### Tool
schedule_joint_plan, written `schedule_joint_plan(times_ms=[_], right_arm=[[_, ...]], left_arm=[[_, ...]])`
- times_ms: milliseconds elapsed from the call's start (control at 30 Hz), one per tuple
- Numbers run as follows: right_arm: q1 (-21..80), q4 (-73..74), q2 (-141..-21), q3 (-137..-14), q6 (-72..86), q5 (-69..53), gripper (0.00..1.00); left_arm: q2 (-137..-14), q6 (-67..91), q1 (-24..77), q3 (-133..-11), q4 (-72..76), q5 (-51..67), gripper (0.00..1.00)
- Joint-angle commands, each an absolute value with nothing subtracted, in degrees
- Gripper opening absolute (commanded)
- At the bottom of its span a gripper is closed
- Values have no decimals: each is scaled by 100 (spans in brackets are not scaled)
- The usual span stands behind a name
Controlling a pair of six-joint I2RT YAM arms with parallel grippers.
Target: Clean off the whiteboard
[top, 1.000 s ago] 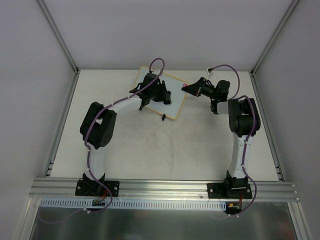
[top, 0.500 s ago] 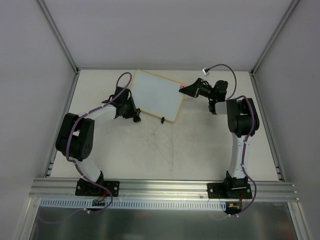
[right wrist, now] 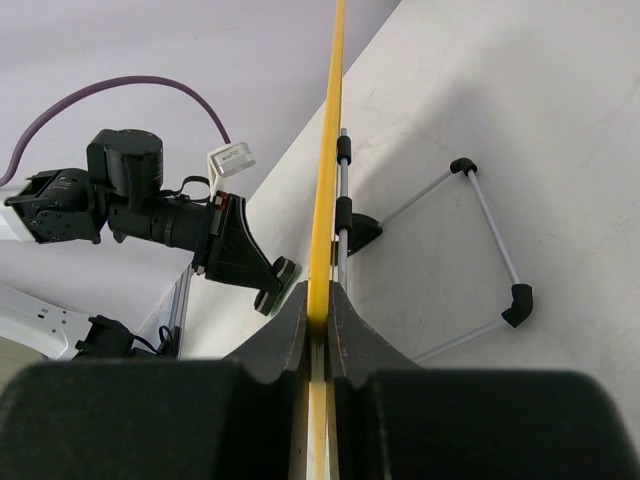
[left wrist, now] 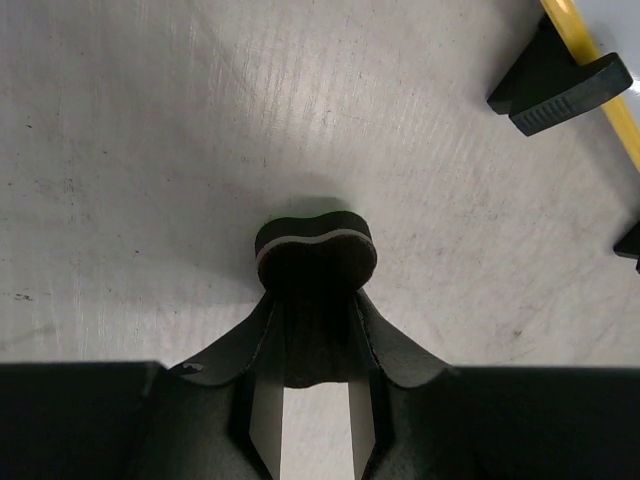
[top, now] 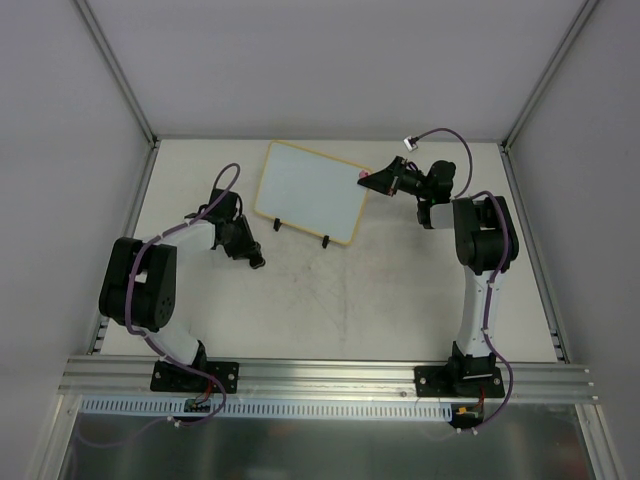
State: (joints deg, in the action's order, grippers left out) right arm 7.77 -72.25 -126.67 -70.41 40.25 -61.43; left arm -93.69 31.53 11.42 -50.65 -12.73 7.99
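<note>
The whiteboard [top: 310,190] stands tilted at the back middle of the table on two black feet [top: 325,240]. Its face shows plain white, with a pink dot [top: 364,174] at the right corner. My right gripper [top: 377,181] is shut on that corner; in the right wrist view its jaws [right wrist: 320,305] pinch the yellow frame edge [right wrist: 328,170]. My left gripper [top: 253,258] is off the board, low over the table to its front left. It is shut on a black eraser [left wrist: 315,250] with a white stripe, which also shows in the right wrist view [right wrist: 272,287].
The board's wire stand [right wrist: 470,250] rests on the table behind it. One black foot [left wrist: 560,85] and the frame edge [left wrist: 590,50] lie right of the eraser. Grey walls close in the table at left, right and back. An aluminium rail [top: 320,375] runs along the near edge.
My left arm has drawn the eraser off the board face, leftward and nearer, down to the table. The board has turned slightly. The right gripper has stayed on the corner.
</note>
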Motion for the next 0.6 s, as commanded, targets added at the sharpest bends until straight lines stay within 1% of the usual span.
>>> schedule_joint_plan(times_ms=[0,33,67,100,167,200,300,333,367,400,433,467,533,567], right_arm=[[879,-8780,-12164,-7128,4175,-6513,0],[888,-8780,-12155,-7111,4175,-6513,0],[879,-8780,-12155,-7102,4184,-6521,0],[879,-8780,-12147,-7102,4157,-6521,0],[879,-8780,-12146,-7102,4157,-6521,0],[888,-8780,-12155,-7102,4166,-6521,0],[879,-8780,-12164,-7101,4157,-6513,1],[888,-8780,-12173,-7110,4157,-6495,2],[879,-8780,-12190,-7110,4157,-6495,7],[879,-8789,-12190,-7119,4157,-6495,9],[879,-8780,-12190,-7119,4166,-6495,9],[879,-8780,-12199,-7119,4157,-6495,12],[888,-8789,-12199,-7119,4166,-6486,13],[879,-8780,-12199,-7119,4166,-6486,16]], left_arm=[[-9466,3050,1072,-4957,-1450,1054,21],[-9448,3050,1072,-4966,-1450,1124,25],[-9396,3032,1072,-4966,-1450,1151,31],[-9361,3024,1072,-4966,-1450,1160,41],[-9264,3006,1072,-4983,-1476,1038,51],[-9229,2980,1072,-4992,-1546,985,60],[-9106,2909,1072,-5001,-1652,861,73],[-9027,2909,1072,-4966,-1670,835,75],[-8974,2927,1081,-4957,-1670,783,77],[-8930,2927,1081,-4931,-1670,756,79],[-8851,2927,1081,-4913,-1679,730,79],[-8807,2927,1081,-4913,-1670,712,79],[-8745,2918,1081,-4913,-1696,703,80],[-8702,2909,1081,-4930,-1714,703,80]])
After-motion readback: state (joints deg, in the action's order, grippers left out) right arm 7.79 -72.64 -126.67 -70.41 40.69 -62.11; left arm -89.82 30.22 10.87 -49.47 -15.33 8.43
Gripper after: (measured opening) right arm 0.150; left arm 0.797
